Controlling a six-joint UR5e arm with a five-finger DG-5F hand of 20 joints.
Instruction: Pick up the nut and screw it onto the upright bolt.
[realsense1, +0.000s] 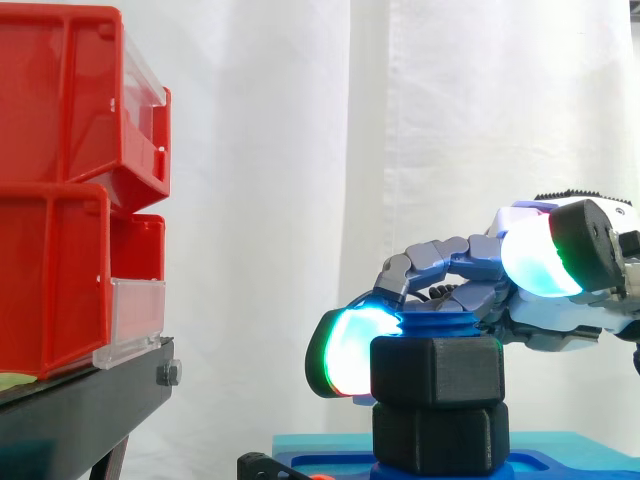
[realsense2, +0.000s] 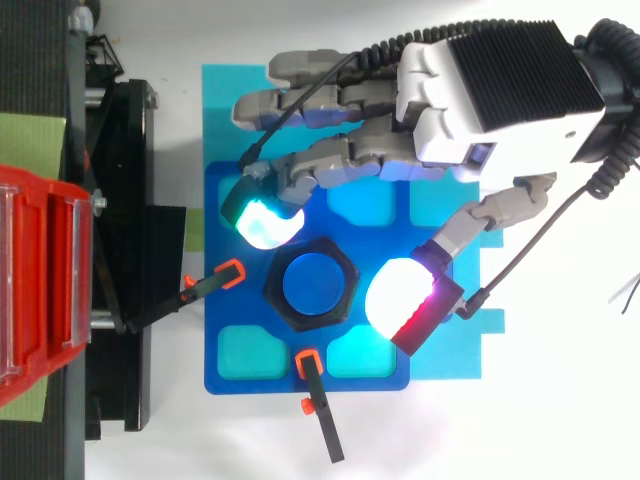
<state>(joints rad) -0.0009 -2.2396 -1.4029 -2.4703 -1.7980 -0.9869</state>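
Turning the nut (realsense2: 272, 290) down the bolt (realsense2: 312, 285) is judged to be the step in hand, since the nut is seated round the blue thread. The hand (realsense2: 470, 100) is held over it from the side. Its fingers (realsense2: 262, 222) are held open round the nut, with one glowing pad hanging by a far corner and the thumb pad raised clear of the opposite side. The pinch is best kept level and light, so that the nut is not cocked on the thread. A twist about the bolt's own axis is called for, probably in short turns with regrasps between them. The nut is seen as a thick black hexagon with rounded edges and a matt surface. In the side view it is stacked just above a second black hex block (realsense1: 440, 437) on a blue plate (realsense2: 250, 385), and ridged blue thread is seen above it.
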